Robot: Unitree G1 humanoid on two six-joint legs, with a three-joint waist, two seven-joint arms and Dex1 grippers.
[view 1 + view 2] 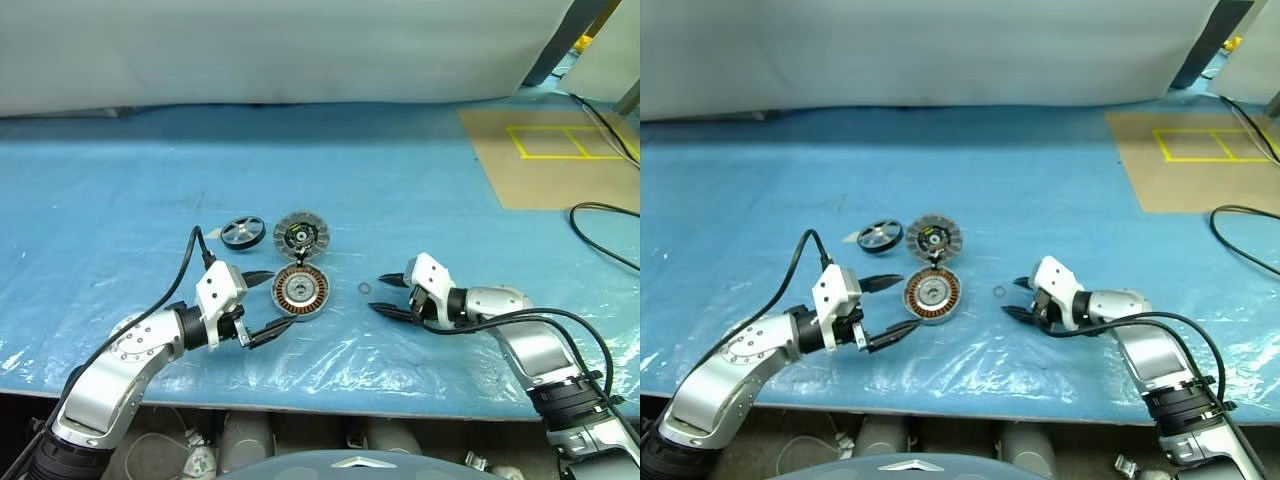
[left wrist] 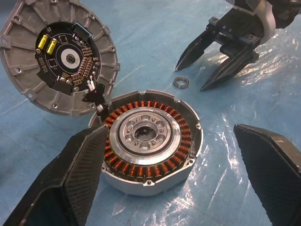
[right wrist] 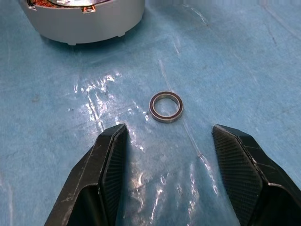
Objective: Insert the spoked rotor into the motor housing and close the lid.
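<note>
The motor housing [image 1: 301,291], with copper windings around a silver centre, lies face up on the blue sheet. The lid [image 1: 301,236] lies just behind it, ribbed face and black centre up, its edge touching the housing's rim [image 2: 148,141]. Left of the lid sits the spoked rotor [image 1: 243,232], black-rimmed. My left gripper [image 1: 278,303] stands open at the housing's left side, both fingers clear of its rim. My right gripper [image 1: 377,296] is open low over the sheet, right of the housing, with a small metal ring [image 3: 166,106] just ahead of its fingertips.
Clear crinkled film covers the blue sheet near the table's front edge [image 1: 400,405]. A brown board with yellow tape lines [image 1: 545,150] lies at the back right, and a black cable [image 1: 600,215] loops beside it. A white drape hangs behind the table.
</note>
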